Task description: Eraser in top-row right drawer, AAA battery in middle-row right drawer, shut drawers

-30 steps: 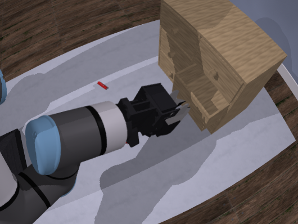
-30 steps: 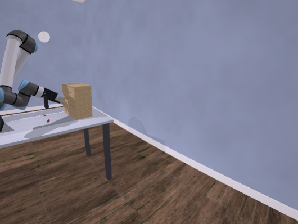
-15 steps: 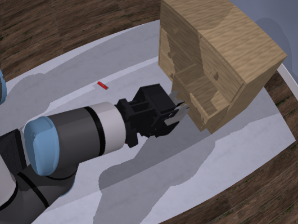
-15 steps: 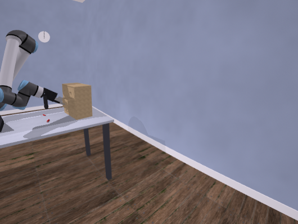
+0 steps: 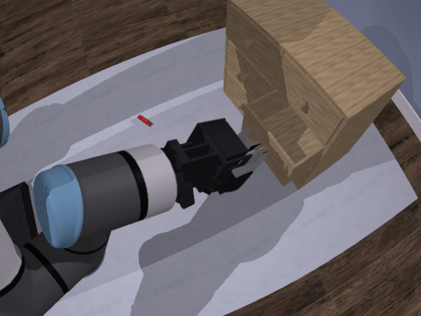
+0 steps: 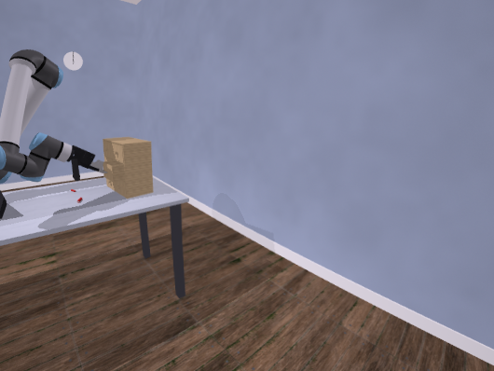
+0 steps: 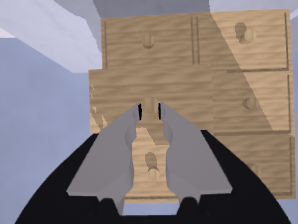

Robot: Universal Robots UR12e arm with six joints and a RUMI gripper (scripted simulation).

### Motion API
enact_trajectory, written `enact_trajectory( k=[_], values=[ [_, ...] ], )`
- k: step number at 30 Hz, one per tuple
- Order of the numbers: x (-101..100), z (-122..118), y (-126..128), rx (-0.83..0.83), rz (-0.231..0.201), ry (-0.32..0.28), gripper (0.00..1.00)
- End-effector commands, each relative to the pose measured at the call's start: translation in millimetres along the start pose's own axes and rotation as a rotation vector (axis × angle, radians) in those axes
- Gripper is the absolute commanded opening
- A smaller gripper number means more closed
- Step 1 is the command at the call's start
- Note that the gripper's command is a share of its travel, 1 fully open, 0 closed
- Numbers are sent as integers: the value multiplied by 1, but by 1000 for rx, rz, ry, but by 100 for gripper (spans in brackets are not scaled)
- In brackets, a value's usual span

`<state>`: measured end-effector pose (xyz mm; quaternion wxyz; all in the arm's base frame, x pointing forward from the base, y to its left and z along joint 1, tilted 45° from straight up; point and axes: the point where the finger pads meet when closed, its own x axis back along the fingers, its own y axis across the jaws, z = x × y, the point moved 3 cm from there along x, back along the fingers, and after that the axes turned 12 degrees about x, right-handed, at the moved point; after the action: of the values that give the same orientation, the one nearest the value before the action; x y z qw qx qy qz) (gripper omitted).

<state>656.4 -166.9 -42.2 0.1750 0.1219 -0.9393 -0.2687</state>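
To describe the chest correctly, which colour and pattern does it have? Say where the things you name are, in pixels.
Light brown with darker wood grain; the top view shows the chest [image 5: 341,59] [image 6: 139,168] [image 7: 150,82] best.
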Motion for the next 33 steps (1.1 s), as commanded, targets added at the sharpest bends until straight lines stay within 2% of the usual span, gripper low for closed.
enact_trajectory(
  k=[1, 24, 33],
  values=[
    [0, 0, 0, 1, 0, -1, 7],
    [0, 0, 0, 1, 0, -1, 7],
    [0, 0, 0, 1, 0, -1, 15]
  ],
)
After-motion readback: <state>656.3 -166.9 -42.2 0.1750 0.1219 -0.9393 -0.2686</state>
